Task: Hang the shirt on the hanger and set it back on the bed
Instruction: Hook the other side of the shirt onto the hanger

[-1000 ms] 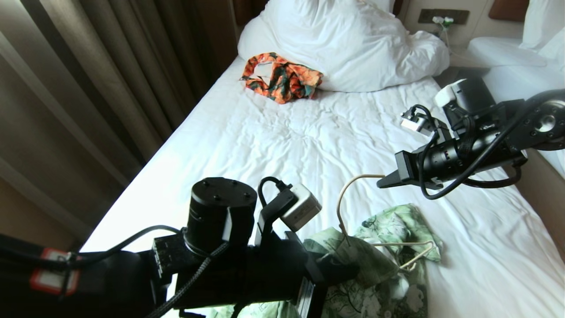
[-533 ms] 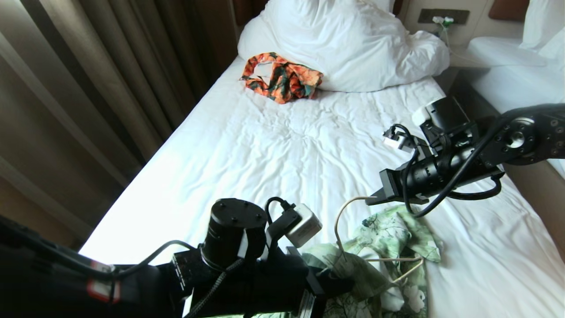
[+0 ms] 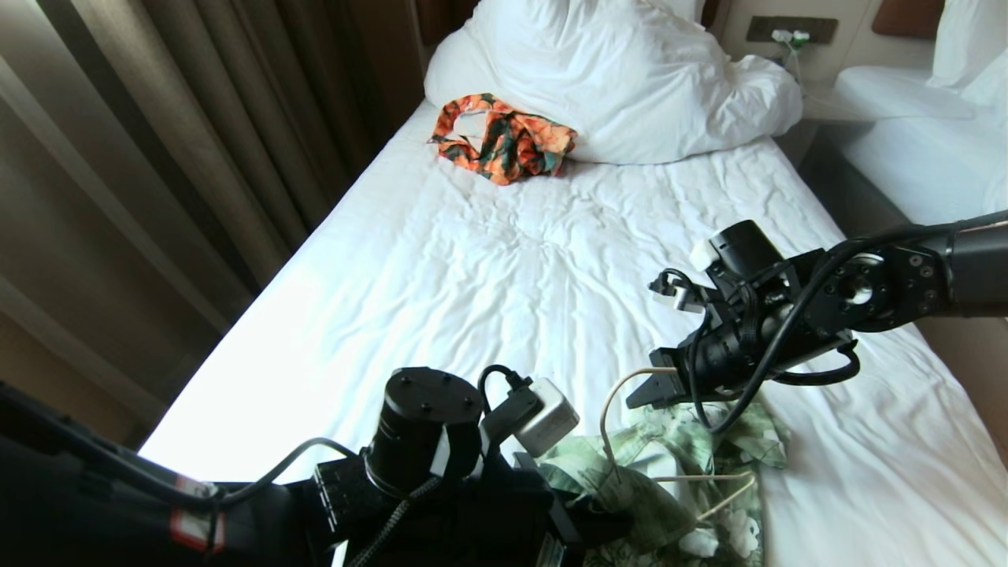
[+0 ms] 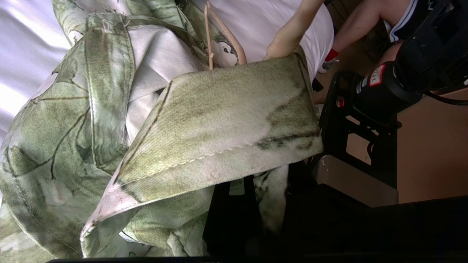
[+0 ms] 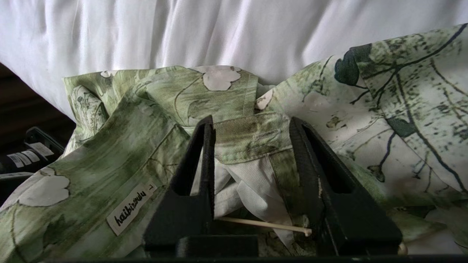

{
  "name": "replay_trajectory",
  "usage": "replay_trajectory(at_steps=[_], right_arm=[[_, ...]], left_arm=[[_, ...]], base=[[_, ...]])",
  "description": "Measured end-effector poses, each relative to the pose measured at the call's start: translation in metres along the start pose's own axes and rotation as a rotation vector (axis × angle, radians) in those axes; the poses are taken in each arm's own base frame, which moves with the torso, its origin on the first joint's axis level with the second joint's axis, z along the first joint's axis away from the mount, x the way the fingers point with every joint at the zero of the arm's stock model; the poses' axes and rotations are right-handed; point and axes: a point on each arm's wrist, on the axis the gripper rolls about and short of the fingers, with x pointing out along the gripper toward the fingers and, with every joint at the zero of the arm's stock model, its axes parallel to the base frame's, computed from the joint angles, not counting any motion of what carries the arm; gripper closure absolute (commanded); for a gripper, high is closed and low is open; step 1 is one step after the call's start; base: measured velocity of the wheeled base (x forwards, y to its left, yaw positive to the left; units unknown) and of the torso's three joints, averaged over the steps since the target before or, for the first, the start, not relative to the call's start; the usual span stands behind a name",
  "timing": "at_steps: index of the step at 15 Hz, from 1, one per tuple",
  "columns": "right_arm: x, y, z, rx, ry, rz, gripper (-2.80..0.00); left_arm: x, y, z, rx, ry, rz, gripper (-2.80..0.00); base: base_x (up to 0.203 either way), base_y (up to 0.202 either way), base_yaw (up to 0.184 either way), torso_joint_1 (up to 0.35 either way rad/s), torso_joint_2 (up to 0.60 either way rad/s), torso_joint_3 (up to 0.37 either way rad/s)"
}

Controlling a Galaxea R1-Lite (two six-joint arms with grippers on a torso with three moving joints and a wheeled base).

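The green-and-white floral shirt (image 3: 677,472) lies bunched on the near end of the bed (image 3: 504,260). The cream hanger (image 3: 605,409) is partly inside it, hook sticking up. My right gripper (image 3: 642,391) hovers at the hook tip, just above the shirt. In the right wrist view that gripper (image 5: 252,128) is open; the hanger wire (image 5: 263,224) lies loose between its fingers (image 5: 206,153), over the shirt (image 5: 146,146). My left gripper (image 3: 610,516) is low at the front. In the left wrist view it (image 4: 263,197) is shut on a fold of the shirt (image 4: 204,120), near the hanger (image 4: 208,36).
An orange-and-dark-green garment (image 3: 504,138) lies by the white duvet and pillows (image 3: 614,71) at the head of the bed. Curtains (image 3: 157,157) hang along the left. A second white bed (image 3: 929,150) is at the right. A person's leg (image 4: 292,33) shows beside the bed.
My right gripper sank toward the shirt with the hanger hook, then opened and let the hook go. My left arm sank too, and shirt and hanger dropped lower onto the bed.
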Motion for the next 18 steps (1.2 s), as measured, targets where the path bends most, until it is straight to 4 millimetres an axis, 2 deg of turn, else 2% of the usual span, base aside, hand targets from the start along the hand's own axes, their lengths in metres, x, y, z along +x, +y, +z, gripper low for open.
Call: replay_trajectory(at_steps=[9, 18], right_arm=[[0.022, -0.008, -0.011, -0.027, 0.082, 0.013, -2.80], [0.029, 0.006, -0.020, -0.054, 0.125, 0.045, -2.80]], left_arm=[[-0.001, -0.003, 0.003, 0.010, -0.010, -0.007, 0.00], [-0.002, -0.003, 0.002, 0.010, -0.008, -0.005, 0.00]], base=[[0.000, 0.000, 0.000, 0.000, 0.00, 0.000], [0.000, 0.000, 0.000, 0.000, 0.00, 0.000]])
